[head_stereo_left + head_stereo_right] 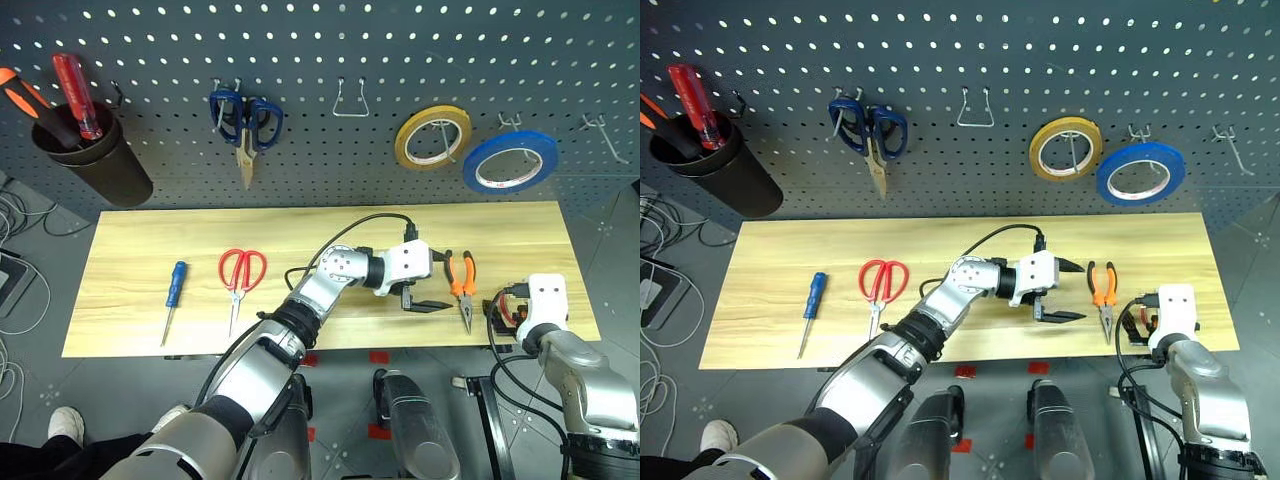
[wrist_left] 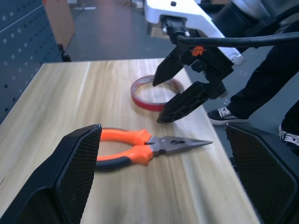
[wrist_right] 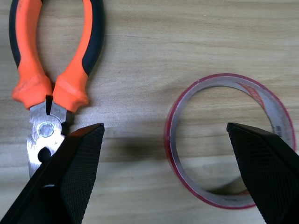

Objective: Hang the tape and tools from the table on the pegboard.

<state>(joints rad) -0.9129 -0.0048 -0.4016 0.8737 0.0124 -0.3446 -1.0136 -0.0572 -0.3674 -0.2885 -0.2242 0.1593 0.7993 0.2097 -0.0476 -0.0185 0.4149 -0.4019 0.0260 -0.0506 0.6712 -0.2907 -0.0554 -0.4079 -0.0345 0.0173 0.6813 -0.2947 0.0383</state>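
Observation:
The thin red tape (image 3: pixel 174 140) lies flat near the right end of the table (image 1: pixel 300 230). My right gripper (image 2: pixel 161 100) hangs open just above it, one finger outside the ring and the other over its inside. The orange-and-black pliers (image 1: pixel 462 285) lie just left of the tape. My left gripper (image 1: pixel 437 280) is open and empty, pointing right at the pliers from close by. Further left lie the red-handled scissors (image 1: pixel 240 272) and the small blue screwdriver (image 1: pixel 175 285). The dark pegboard (image 1: pixel 330 50) stands behind the table.
On the pegboard hang blue-handled scissors (image 1: pixel 245 120), a yellow roll (image 1: pixel 432 137) and a blue roll (image 1: pixel 510 160). A bare wire hook (image 1: pixel 350 100) sits between them. A black cup (image 1: pixel 95 160) at the left holds larger screwdrivers. A person's shoe (image 2: pixel 224 114) shows beyond the table's end.

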